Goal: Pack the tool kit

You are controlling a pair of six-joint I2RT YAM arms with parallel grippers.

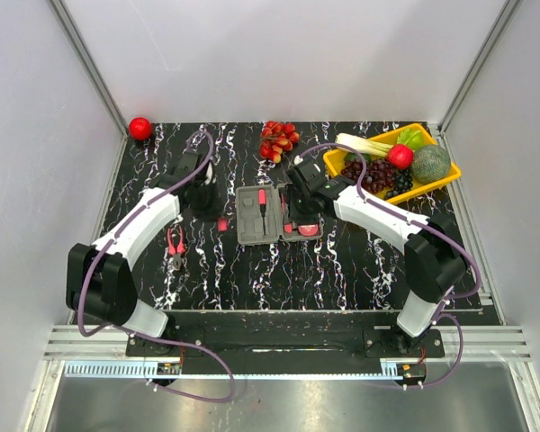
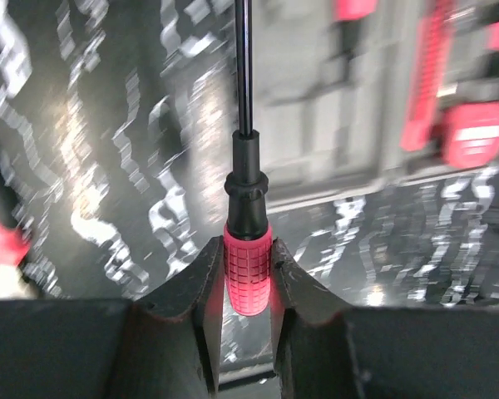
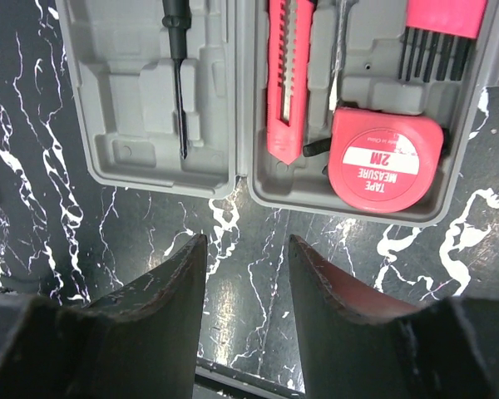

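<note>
**Desk:** What covers the black marbled table [image 1: 342, 270]?

**Photographer:** The open grey case [image 1: 249, 225] lies at centre, with the right arm hanging over its right half. A yellow tray [image 1: 432, 184] of fruit sits far right, a bunch of red fruit [image 1: 278, 139] lies behind the case, and pliers [image 1: 175, 243] lie loose at left.

**Desk:** And the claws?

**Photographer:** The left claw [image 2: 248, 252] is clenched on the screwdriver [image 2: 248, 278], just left of the case. The right claw [image 3: 245, 243] hangs released near the tape measure [image 3: 385, 162] and knife [image 3: 287, 75], both seated inside.
</note>
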